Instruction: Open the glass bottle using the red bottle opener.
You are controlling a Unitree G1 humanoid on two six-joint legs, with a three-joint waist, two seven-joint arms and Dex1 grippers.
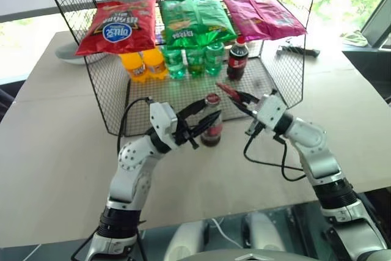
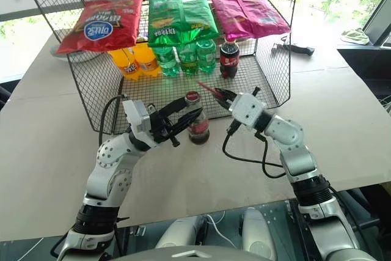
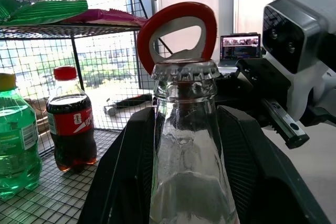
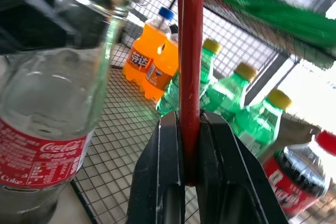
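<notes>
A: What does the scene sit on?

B: A pale matte worktop [image 1: 55, 151] by bright windows. A black wire-mesh rack [image 1: 110, 99] stands on it, with glossy crisp bags on top and plastic bottles inside.

A: And the glass bottle [image 1: 211, 128]?

B: Upright on the worktop at the rack's open front. The left gripper [image 1: 204, 120] has its black fingers clasped around its clear, contoured body.

A: The red bottle opener [image 1: 228, 91]?

B: Its slim handle is pinched between the right gripper's [image 4: 190, 145] closed fingers. The left wrist view shows the rounded loop head just behind the crimped metal cap [image 3: 185, 70]; the head views show it near the cap.
</notes>
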